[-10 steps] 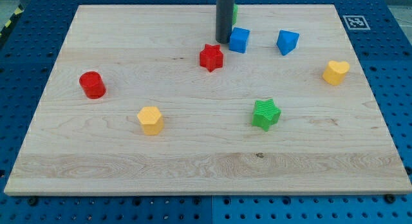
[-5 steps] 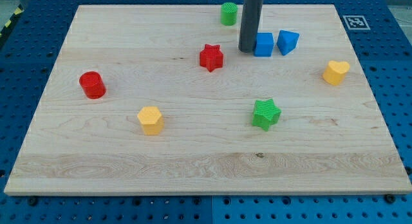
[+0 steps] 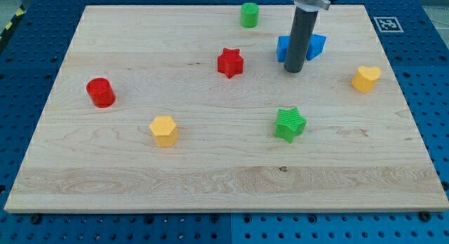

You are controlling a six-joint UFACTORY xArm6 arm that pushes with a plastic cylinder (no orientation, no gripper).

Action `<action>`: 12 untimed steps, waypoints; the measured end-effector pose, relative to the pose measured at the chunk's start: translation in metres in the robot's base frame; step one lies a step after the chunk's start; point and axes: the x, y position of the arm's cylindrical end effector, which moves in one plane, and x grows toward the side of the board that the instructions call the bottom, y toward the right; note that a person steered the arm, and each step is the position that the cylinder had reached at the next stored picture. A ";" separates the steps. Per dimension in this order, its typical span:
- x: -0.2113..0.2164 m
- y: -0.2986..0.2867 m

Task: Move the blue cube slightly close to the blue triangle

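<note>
Comparing w/ half a sec ago: my tip (image 3: 295, 70) is no longer pressing the blue cube's (image 3: 283, 48) left face; it is now sitting just below the cube, toward the view's bottom, w/ the rod hiding the seam between the cube and the blue triangle (image 3: 318, 45). The two blue blocks are looking touching or nearly so, though I cannot tell which. My judgement: the task is reading as basically done, so I am backing off.

End effector: a plain rod, no jaws to open or close, gripping nothing.

The bench (image 3: 105, 174) is a pale wooden board on a blue pegboard base. Others are lying well apart: red star (image 3: 230, 62), green cylinder (image 3: 249, 15), yellow heart (image 3: 365, 78), green star (image 3: 290, 124), yellow hexagon (image 3: 164, 130), red cylinder (image 3: 101, 92).
</note>
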 end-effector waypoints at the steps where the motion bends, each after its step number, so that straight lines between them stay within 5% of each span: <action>1: -0.001 0.005; 9: -0.008 0.009; 12: -0.005 -0.050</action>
